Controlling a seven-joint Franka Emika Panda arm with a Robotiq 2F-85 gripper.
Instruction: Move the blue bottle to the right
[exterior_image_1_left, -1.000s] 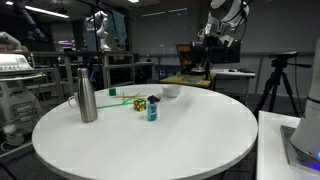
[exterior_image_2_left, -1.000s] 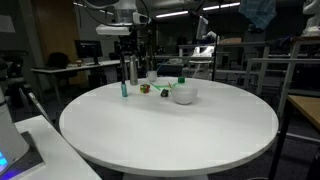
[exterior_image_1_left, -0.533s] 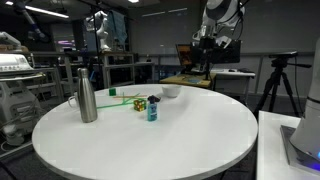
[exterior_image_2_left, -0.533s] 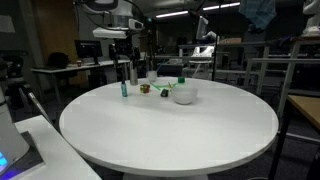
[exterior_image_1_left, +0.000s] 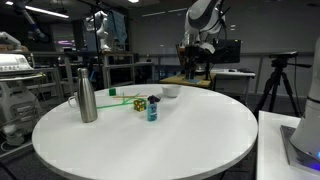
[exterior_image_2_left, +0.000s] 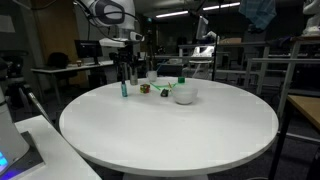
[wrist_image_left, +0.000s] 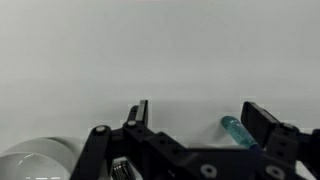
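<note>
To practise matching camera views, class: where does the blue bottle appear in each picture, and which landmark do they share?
In an exterior view: the blue bottle stands upright near the picture's centre.
In an exterior view: the blue bottle is left of centre, at mid-height.
Wrist view: the blue bottle is at lower right, beside a jaw.
Shared landmark: the white bowl, in all three.

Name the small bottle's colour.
The blue bottle is teal-blue with a dark cap; clearest in an exterior view.

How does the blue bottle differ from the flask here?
The blue bottle is far shorter than the flask. The bottle is translucent teal with a dark cap; the flask is opaque silver metal. Both stand upright on the white table.
</note>
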